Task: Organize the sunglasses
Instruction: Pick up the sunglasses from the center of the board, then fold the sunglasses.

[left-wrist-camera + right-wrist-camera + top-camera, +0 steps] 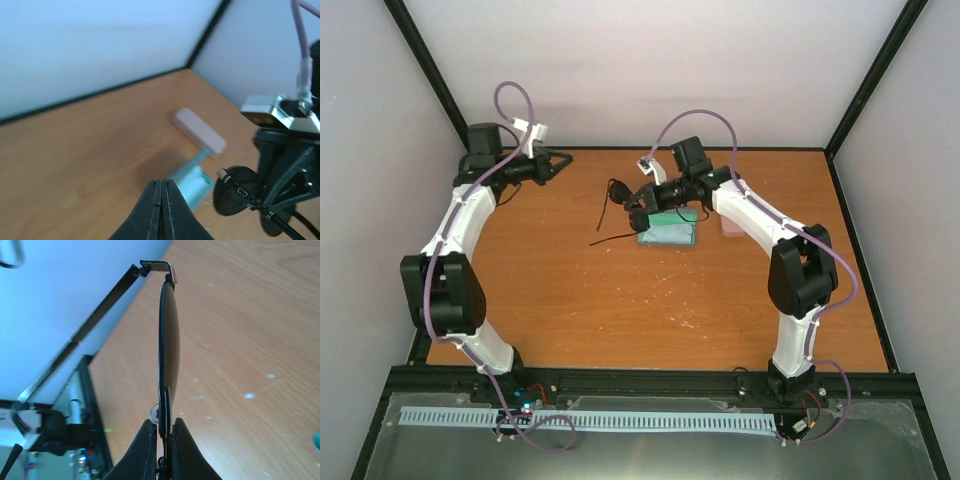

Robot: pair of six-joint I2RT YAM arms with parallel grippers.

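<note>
At the far left of the orange-brown wooden surface (580, 300) we see the left arm's black two-finger tool (558, 163), near the back edge and pointing right; in its own wrist view the fingers (152, 210) lie pressed flat together with nothing between them.

Toward the middle, the slim black sunglasses with dark lenses and thin black arms (618, 189) are held up in the right arm's tool (638, 207); the thin arms are unfolded and trail down and to the left, and we cannot tell whether their tips touch the surface. From the right wrist we see this tool (161, 426) clamped tight on the frame just beside a clear nose pad; one dark lens (170, 340) stands edge-on above the fingers, and one thin arm runs off to the left from the hinge at the top.

Just right of the glasses a pale teal oblong item (668, 232) lies flat on the surface; we cannot tell whether it is a case or a cloth. Farther right a pale pink oblong case (730, 226) lies close beside it, partly hidden under the right forearm from above and plain in the left wrist view (199, 131).
</note>
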